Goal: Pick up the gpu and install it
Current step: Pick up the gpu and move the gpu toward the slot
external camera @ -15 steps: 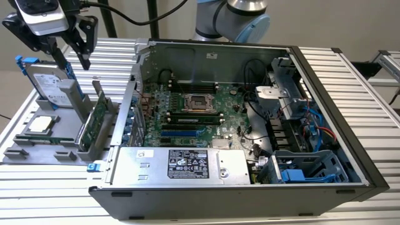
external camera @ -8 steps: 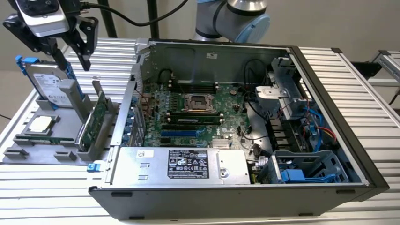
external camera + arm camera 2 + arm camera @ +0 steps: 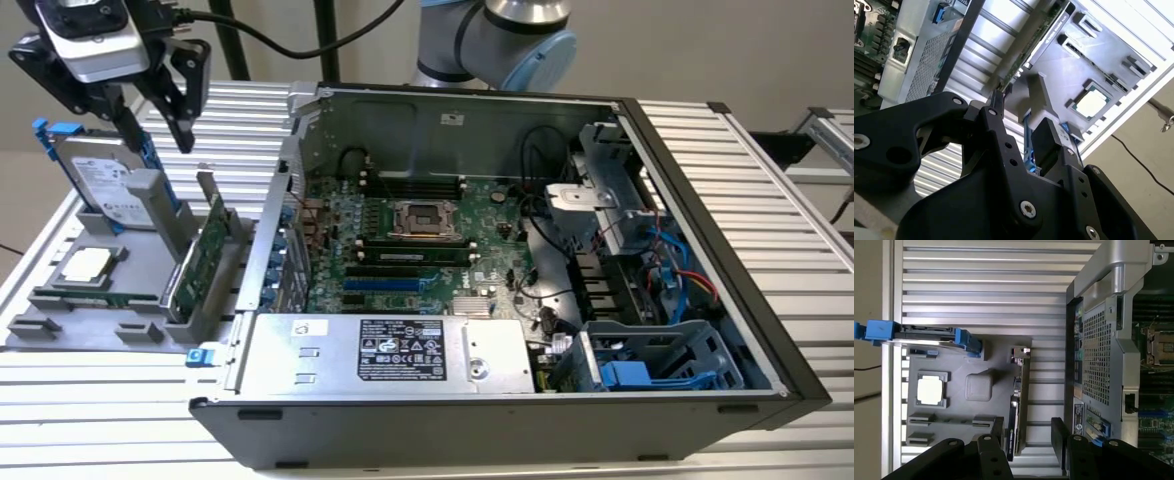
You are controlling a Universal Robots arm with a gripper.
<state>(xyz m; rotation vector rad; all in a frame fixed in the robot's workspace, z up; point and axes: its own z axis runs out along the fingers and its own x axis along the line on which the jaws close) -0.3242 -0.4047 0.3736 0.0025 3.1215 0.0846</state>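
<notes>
The claw [image 3: 158, 125] hangs up high over the grey holder [image 3: 54, 325], at the exterior view's left. Its two black fingers [image 3: 1059, 435] are spread wide apart. There is nothing between them, and the claw is not touching anything.

The gpu [image 3: 200, 255] stands on its thin edge in a slot of that holder, just beside the open computer case [image 3: 441, 120]. It has not been picked up. Its silver bracket [image 3: 210, 195] sticks up at one end. In the first wrist view you look down on the gpu [image 3: 1019, 400] as a long thin strip, and it lines up with the gap between the fingers.

A hard drive [image 3: 114, 185] with blue rails stands in the holder too, and a square chip [image 3: 87, 263] lies flat near it. All of this sits on a desk [image 3: 747, 170] made of metal slats.

I think the gpu is light and stiff, so it should not bend or flop. It looks easy to hurt, though (lots of tiny parts on the green side). The best place to hold it looks like the middle of the top edge, with one finger on each flat side. The shiny bracket is probably slippery, so that seems a poor spot.
</notes>
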